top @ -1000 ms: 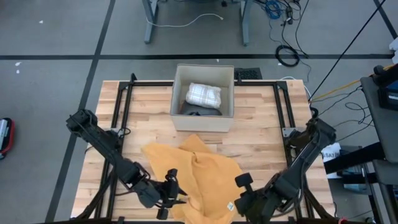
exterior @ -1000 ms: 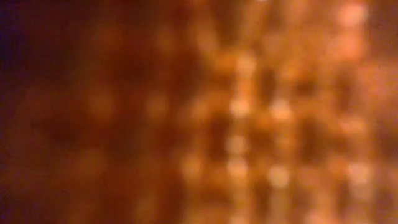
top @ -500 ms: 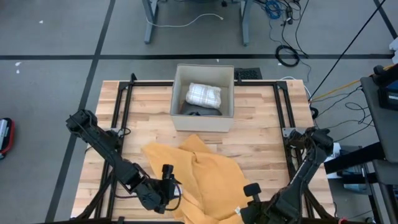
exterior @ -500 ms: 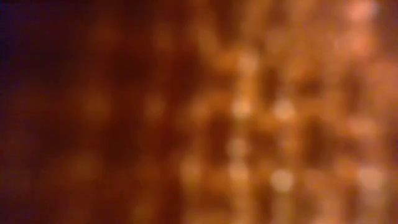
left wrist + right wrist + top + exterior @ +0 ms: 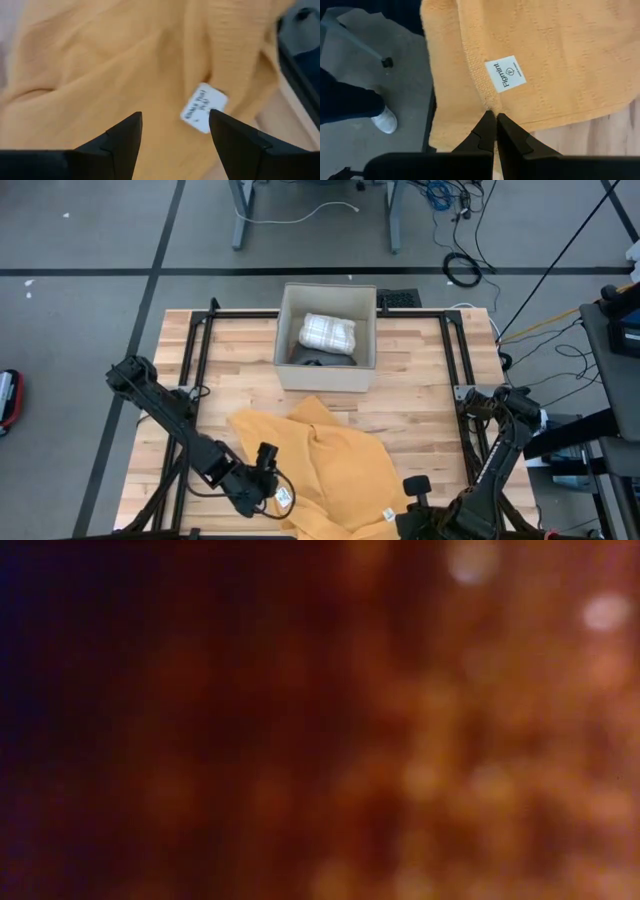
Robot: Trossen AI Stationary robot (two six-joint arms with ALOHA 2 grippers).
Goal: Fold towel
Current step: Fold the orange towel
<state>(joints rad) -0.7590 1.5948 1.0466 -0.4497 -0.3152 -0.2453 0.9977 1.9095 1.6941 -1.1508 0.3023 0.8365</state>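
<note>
A yellow towel (image 5: 335, 465) lies crumpled on the near middle of the wooden table; its near edge hangs over the table's front edge. It fills the low view as an orange blur (image 5: 400, 740). My left gripper (image 5: 175, 116) is open just above the towel's near left part, with a white label (image 5: 202, 107) between its fingers. My right gripper (image 5: 495, 117) is shut at the towel's near right corner, beside a second white label (image 5: 506, 74). My right gripper pinches the towel's hem (image 5: 487, 106) between its two fingertips, just beside the printed label near the near right corner. The fingers slant steeply down onto it. Around the hold the towel is lifted off the table.
An open box (image 5: 327, 375) stands at the far middle with a folded white checked cloth (image 5: 328, 332) inside. Black rails (image 5: 190, 360) run along the table's left and right sides. Past the front edge a person's white shoe (image 5: 384, 120) shows on the floor.
My right gripper has moved toward the table's near right corner, staying shut, and has drawn the towel's near right corner a little that way. My left gripper has sunk and tipped down over the towel's near left part, where a white label now shows.
</note>
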